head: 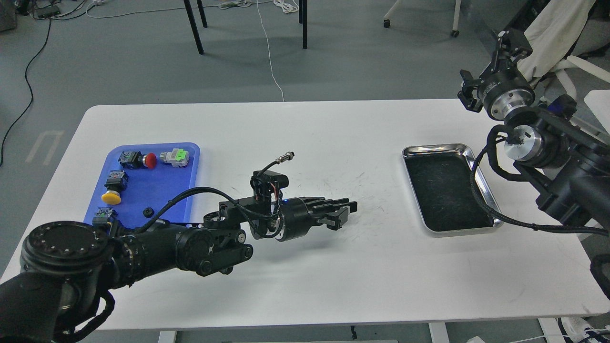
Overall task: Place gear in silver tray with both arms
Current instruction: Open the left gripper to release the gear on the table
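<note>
— What do we see, biggest thing first?
— The white tabletop, marked with fine scratches around its middle. Our left arm reaches in low across it; our right arm is raised past the right edge.
— And the trays?
— The blue plastic tray lies at the left. The silver tray lies at the right, well apart from it, its dark scratched bottom bare.
— Our pincers?
— The left pincer hangs over the middle of the tabletop, pointing toward the silver tray, fingers close together; we cannot tell whether anything sits between them. The right pincer points up and away, its fingers wide open.
— Small parts?
— In the blue tray: a red push button, a green-and-grey switch, a yellow push button, and a small black ring-shaped piece, perhaps a gear.
</note>
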Robot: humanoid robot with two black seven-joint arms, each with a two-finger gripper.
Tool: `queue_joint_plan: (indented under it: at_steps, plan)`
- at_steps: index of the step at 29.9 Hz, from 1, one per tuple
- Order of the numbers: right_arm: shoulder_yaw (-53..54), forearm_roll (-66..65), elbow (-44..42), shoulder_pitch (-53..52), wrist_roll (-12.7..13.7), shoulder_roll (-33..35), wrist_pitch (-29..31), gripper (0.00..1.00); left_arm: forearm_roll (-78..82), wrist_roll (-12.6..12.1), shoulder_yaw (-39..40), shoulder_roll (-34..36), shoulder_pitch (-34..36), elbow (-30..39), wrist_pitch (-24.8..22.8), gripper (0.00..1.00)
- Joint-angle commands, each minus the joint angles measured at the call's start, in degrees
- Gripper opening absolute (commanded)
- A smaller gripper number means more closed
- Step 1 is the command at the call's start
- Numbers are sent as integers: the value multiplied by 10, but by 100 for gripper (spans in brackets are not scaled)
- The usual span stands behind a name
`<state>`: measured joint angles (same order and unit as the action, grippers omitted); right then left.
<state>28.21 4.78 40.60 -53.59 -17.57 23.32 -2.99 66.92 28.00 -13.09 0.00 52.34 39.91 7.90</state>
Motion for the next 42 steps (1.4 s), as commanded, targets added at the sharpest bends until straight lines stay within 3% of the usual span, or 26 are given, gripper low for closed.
queue_joint_plan:
  at_steps: [1,13,20,24,32,42]
  plan:
    - [-1,-3,0,1,0,0,0,98,4,0,3,0,-6,3,6,4]
    - [-37,0,0,-6,0,0,-1,98,2,0,8,0,-15,14,10,9]
    - [-37,0,0,-7,0,0,-1,98,1,0,18,0,-17,11,10,21]
    - [-37,0,-1,-8,0,-1,-1,98,-1,0,19,0,-22,10,10,39]
    - [-37,0,1,-8,0,-2,-1,98,-2,0,31,0,-23,9,10,42]
    - [-68,-4,1,-19,-1,1,-2,99,-6,0,94,0,-20,4,9,56]
